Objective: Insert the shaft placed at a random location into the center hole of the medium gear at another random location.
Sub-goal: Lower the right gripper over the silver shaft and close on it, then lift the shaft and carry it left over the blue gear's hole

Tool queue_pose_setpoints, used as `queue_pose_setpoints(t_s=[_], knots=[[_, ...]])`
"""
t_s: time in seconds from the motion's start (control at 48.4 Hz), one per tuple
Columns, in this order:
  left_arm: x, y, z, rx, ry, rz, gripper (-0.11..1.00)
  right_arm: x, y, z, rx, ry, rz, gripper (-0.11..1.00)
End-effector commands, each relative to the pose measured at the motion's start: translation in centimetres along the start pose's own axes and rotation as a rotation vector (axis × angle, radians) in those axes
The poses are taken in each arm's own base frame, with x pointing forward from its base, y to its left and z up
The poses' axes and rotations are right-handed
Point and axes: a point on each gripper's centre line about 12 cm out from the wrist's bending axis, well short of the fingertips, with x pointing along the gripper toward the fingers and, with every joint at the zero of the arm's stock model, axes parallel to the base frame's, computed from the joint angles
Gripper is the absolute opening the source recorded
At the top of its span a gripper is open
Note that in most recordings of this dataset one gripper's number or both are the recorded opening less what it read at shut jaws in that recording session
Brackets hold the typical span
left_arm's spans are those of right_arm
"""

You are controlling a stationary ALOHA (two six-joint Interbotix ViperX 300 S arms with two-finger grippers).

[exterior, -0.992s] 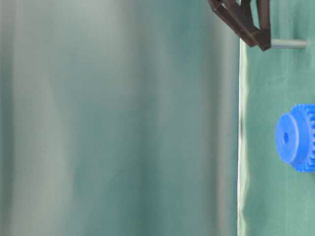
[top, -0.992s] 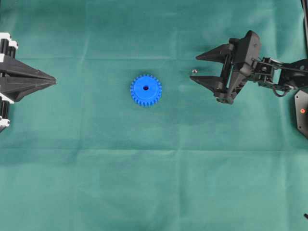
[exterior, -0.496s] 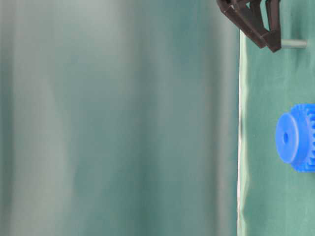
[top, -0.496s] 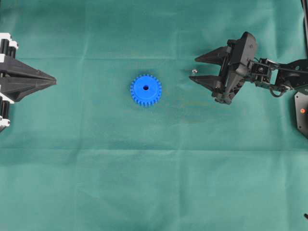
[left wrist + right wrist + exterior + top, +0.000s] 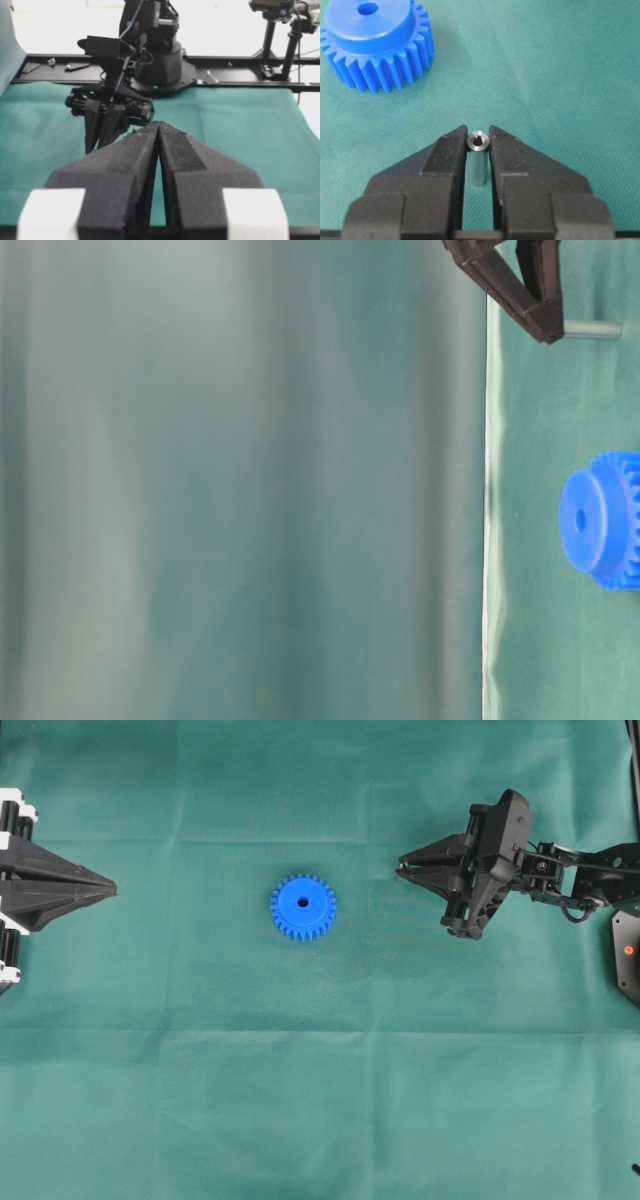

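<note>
The shaft (image 5: pixel 478 141), a small silvery pin, stands upright on the green cloth with my right gripper (image 5: pixel 478 132) shut on its top end, both fingertips touching it. In the overhead view the right gripper (image 5: pixel 402 870) covers the pin. In the table-level view the shaft (image 5: pixel 592 330) sticks out beyond the dark fingers (image 5: pixel 545 325). The medium gear (image 5: pixel 303 907) is bright blue and lies flat left of that gripper, its center hole (image 5: pixel 303 903) uncovered. The gear (image 5: pixel 375 45) also shows in the right wrist view. My left gripper (image 5: pixel 112 890) is shut and empty at the far left.
Green cloth (image 5: pixel 320 1100) covers the whole table. A black plate with a red dot (image 5: pixel 628 955) sits at the right edge. The right arm's base and a black rail (image 5: pixel 160 70) stand at the far side in the left wrist view.
The right gripper's jaws have come together from wide open onto the shaft. The gear and the left arm have not moved.
</note>
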Motion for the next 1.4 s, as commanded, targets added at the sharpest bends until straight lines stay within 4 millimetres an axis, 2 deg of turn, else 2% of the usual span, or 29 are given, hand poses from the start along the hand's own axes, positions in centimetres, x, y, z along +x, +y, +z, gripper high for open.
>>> queue_pose_setpoints(t_s=[0.0, 0.165, 0.455, 0.661, 1.219, 1.384], knots=[[0.2, 0.0, 0.8, 0.003, -0.021, 0.000, 0.00, 0.2, 0.0, 0.8, -0.005, -0.032, 0.001, 0.14], [0.2, 0.0, 0.8, 0.003, -0.021, 0.000, 0.00, 0.0, 0.0, 1.7, -0.002, -0.058, 0.000, 0.14], [0.2, 0.0, 0.9, 0.002, -0.023, 0.000, 0.00, -1.5, 0.0, 5.5, 0.007, -0.070, 0.001, 0.14], [0.3, 0.0, 0.9, 0.002, -0.021, 0.000, 0.00, -2.1, 0.1, 7.3, 0.008, -0.061, 0.007, 0.14], [0.3, 0.0, 0.8, 0.000, -0.018, 0.000, 0.00, -2.1, 0.4, 7.6, 0.004, -0.063, 0.015, 0.14], [0.3, 0.0, 0.8, 0.000, -0.018, 0.000, 0.00, -1.8, 1.0, 7.8, -0.001, -0.069, 0.034, 0.14]])
